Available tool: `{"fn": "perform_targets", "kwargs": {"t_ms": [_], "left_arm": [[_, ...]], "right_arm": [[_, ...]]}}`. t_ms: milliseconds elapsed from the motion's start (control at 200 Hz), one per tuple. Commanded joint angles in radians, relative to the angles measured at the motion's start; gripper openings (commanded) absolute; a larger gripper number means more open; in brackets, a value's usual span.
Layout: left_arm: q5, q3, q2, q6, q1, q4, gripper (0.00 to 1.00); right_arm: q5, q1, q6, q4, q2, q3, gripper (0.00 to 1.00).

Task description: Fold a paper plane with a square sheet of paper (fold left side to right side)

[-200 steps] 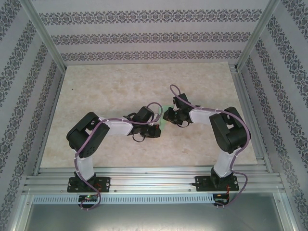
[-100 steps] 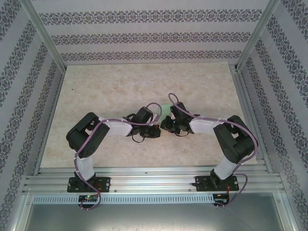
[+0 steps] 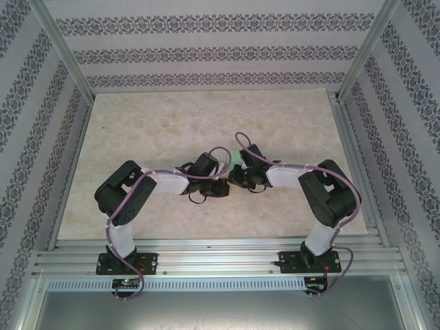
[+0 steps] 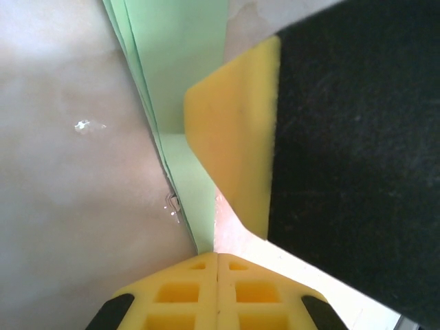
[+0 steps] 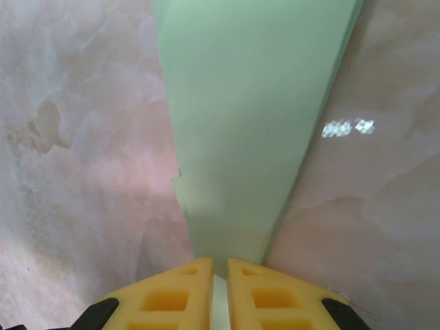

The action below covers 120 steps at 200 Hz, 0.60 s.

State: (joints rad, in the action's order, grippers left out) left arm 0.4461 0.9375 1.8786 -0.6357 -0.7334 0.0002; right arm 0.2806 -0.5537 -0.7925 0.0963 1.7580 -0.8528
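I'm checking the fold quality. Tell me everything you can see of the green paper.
The green paper is thin, pale mint, plain, folded into a long narrow strip with stacked layers showing along one edge. It lies on the marbled table between the arms. The right gripper is slightly open around one end; the left gripper is shut on its edge.

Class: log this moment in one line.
folded paper: slim strip on table | left gripper: shut, tips at its edge | right gripper: slightly open around it
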Motion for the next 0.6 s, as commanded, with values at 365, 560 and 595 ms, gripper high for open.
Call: {"fn": "perform_targets", "kwargs": {"t_ms": [365,560,595], "left_arm": [[-0.078,-0.042,0.069,0.013,-0.006,-0.045,0.05],[-0.077,-0.043,0.070,0.014,-0.006,-0.045,0.05],[-0.078,-0.044,0.070,0.013,-0.006,-0.043,0.05]], "right_arm": [[-0.099,0.080,0.115,0.017,0.082,-0.084,0.14],[-0.098,0.116,0.140,0.012,0.106,-0.107,0.15],[-0.098,0.123,0.143,0.007,0.106,-0.109,0.15]]}}
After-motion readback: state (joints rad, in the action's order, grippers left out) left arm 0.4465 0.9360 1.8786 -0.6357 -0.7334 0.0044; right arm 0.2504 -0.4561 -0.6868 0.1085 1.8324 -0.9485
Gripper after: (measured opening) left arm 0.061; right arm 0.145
